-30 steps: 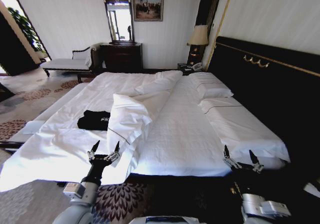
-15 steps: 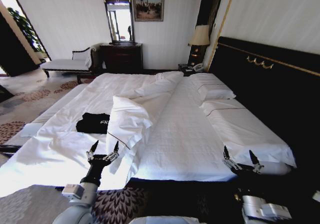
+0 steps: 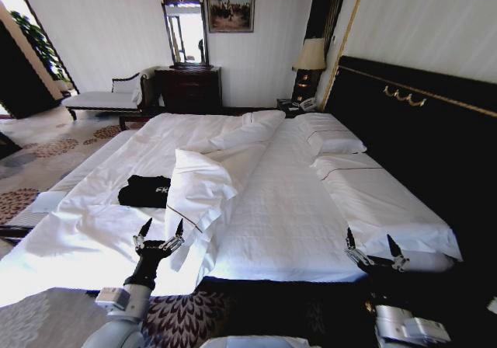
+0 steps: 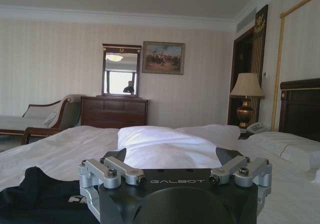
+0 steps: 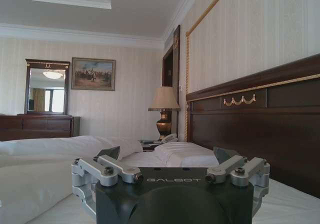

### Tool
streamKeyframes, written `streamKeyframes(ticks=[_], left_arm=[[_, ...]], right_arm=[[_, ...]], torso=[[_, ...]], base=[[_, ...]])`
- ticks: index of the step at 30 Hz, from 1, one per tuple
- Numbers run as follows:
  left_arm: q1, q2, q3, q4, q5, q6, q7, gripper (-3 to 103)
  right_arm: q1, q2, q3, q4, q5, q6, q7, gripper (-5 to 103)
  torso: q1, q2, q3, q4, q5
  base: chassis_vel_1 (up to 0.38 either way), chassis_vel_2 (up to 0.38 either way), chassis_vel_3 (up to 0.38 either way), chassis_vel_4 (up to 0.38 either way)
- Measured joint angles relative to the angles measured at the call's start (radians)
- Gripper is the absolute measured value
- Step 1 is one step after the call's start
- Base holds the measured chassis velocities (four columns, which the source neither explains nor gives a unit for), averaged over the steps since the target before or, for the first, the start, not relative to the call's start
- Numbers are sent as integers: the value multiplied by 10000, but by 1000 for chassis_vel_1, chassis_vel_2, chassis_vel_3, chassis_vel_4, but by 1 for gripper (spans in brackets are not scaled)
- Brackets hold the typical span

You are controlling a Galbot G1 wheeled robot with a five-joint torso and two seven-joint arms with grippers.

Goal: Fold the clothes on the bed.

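The clothes, a black T-shirt (image 3: 145,190) with white lettering, lie crumpled on the white duvet of the bed (image 3: 287,208) toward its left side, partly behind a bunched fold of duvet. In the left wrist view the black T-shirt (image 4: 35,196) lies to the left of the gripper. My left gripper (image 3: 159,231) stands open at the bed's near edge, a short way in front of the shirt. My right gripper (image 3: 377,247) is open too, at the near right corner of the bed, close to the dark headboard (image 3: 419,130).
A raised fold of duvet (image 3: 202,185) lies right of the shirt. Pillows (image 3: 330,138) rest by the headboard. A dark dresser with mirror (image 3: 189,84), a white chaise (image 3: 105,98) and a lamp on a nightstand (image 3: 309,64) stand beyond. Patterned carpet (image 3: 186,309) lies below.
The whole head view has shifted slightly, so the camera has moved a little. Both grippers hold the same open pose.
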Motion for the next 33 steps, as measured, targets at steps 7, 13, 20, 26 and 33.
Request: streamKeyframes(ticks=[7,13,20,26,33], left_arm=[[-28,11,14,129,3,-56,-8,100],[-48,46,-9,200,-9,-82,-10,100],[-139,119,-81,279,-88,-78,-12,100],[-164,123,-78,298,-110,-61,-11,100],[-169,130,-162,352,-160,-69,-11,100]], right_arm=[[80,120,-80,-90,-137,3,10,100],[122,235,-168,-168,-260,2,7,100],[146,343,-245,-238,-349,5,-34,100],[144,434,-308,-318,-463,82,-219,100],[142,455,-338,-359,-548,107,-279,100]], torso=[[1,-1,0,0,-1],[1,-1,0,0,-2],[1,0,0,0,-1],[1,-1,0,0,0],[1,-1,0,-1,-1]], base=[[12,114,-19,-105],[25,147,-24,-143],[27,134,-29,-137],[26,145,-9,-136],[14,149,-14,-142]])
